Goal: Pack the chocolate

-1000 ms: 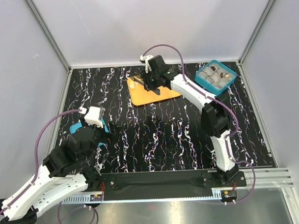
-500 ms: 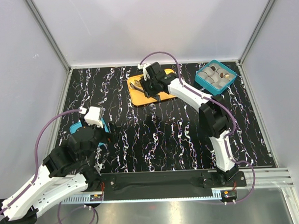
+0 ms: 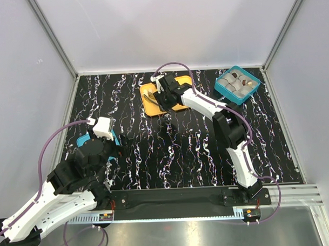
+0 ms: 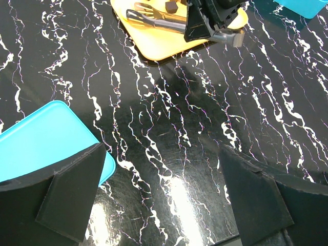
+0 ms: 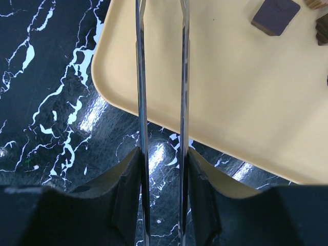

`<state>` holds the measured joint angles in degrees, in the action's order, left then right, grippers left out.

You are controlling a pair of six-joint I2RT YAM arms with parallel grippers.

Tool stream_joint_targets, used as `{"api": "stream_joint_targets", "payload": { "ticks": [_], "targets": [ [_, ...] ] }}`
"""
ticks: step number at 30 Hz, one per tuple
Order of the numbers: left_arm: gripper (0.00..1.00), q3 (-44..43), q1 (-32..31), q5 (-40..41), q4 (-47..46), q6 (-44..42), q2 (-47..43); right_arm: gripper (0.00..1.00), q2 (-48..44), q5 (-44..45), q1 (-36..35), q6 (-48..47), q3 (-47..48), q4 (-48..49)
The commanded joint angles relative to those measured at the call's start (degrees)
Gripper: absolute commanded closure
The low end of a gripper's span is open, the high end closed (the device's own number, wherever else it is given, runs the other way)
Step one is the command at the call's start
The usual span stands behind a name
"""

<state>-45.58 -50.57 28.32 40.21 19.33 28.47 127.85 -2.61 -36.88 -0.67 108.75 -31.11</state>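
Note:
My right gripper (image 5: 161, 169) is closing on a pair of metal tongs (image 5: 142, 77), whose two thin blades run forward over the left end of the orange tray (image 5: 225, 97). A dark brown square chocolate (image 5: 275, 14) lies on the tray, off to the right of the blades, with another at the frame's edge. From above, the right gripper (image 3: 163, 95) hangs over the tray (image 3: 151, 108). The teal box (image 3: 222, 91) at the back right holds several chocolates (image 3: 237, 81). My left gripper (image 4: 164, 195) is open over bare table, holding nothing.
A teal lid (image 4: 41, 138) lies flat on the black marbled table beside my left finger, also showing from above as the lid (image 3: 84, 140). The left wrist view shows the tongs (image 4: 159, 20) and a chocolate (image 4: 170, 6) on the tray. Grey walls enclose the table.
The right gripper has moved down and a little nearer over the tray, carrying the tongs. The left arm has stayed still.

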Motion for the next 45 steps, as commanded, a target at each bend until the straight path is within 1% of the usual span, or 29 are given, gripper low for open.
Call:
{"api": "stream_joint_targets", "payload": {
  "ticks": [1, 14, 17, 21, 28, 32, 38, 42, 45],
  "targets": [
    [0.01, 0.0, -0.1, 0.9, -2.4, -0.3, -0.6, 0.56, 0.6, 0.0, -0.9, -0.8, 3.1, 1.8],
    [0.01, 0.0, -0.1, 0.9, -2.5, -0.4, -0.5, 0.57, 3.1, 0.7, -0.8, -0.8, 5.9, 1.0],
    [0.01, 0.0, -0.1, 0.8, -2.6, -0.4, -0.5, 0.60, 2.9, 0.8, -0.9, -0.9, 6.1, 0.8],
    [0.01, 0.0, -0.1, 0.8, -2.4, -0.4, -0.5, 0.66, 2.1, 1.5, -0.8, -1.1, 6.1, 0.1],
    [0.01, 0.1, -0.1, 0.5, -2.7, -0.4, -0.4, 0.71, -3.0, 1.4, -0.8, -0.3, 2.0, 2.6],
    [0.01, 0.0, -0.1, 0.3, -2.6, -0.4, -0.4, 0.76, -4.5, 2.1, -0.9, 0.3, 1.7, 1.7],
    [0.01, 0.0, -0.1, 0.3, -2.6, -0.4, -0.5, 0.79, -8.6, 2.3, -0.8, 0.3, 0.7, 0.3],
    [0.01, 0.0, -0.1, 0.4, -2.5, -0.3, -0.7, 0.80, -12.2, 6.6, -0.6, 2.7, 0.1, -3.0],
    [0.01, 0.0, -0.1, 0.4, -2.6, -0.3, -0.6, 0.80, -13.7, 10.1, 0.8, 4.3, -0.1, -6.7]
  ]
}}
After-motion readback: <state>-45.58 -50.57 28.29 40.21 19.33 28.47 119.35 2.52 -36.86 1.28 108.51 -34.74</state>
